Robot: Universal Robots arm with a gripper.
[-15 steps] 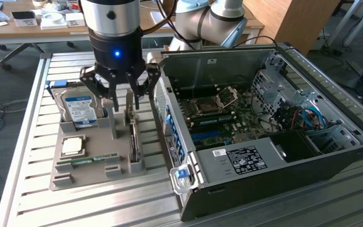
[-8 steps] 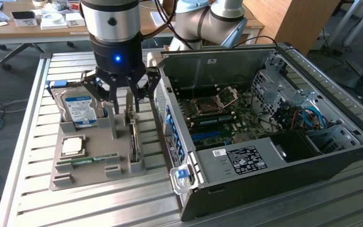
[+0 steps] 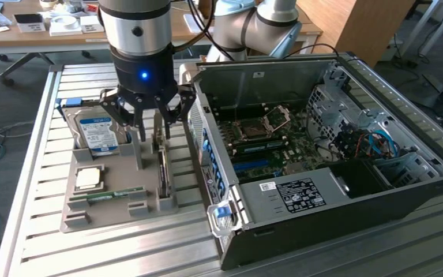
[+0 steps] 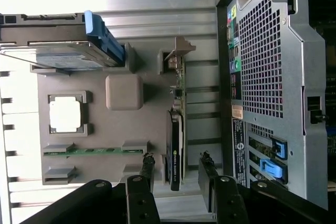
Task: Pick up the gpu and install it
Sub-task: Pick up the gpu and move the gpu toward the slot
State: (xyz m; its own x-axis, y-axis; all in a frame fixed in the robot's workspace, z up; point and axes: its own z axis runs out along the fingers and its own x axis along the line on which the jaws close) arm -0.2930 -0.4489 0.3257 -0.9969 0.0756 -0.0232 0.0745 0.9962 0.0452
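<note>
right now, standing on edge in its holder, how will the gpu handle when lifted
Probably stiff: the gpu is a thin flat circuit board. Likely to tip once free, since it stands on its narrow edge, propped only by the grey holder.

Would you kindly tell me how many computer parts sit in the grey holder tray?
4: hard drive upright at the far end, CPU flat before it, RAM stick nearer still, gpu on edge on the side toward the computer case; none seems hidden.
</note>
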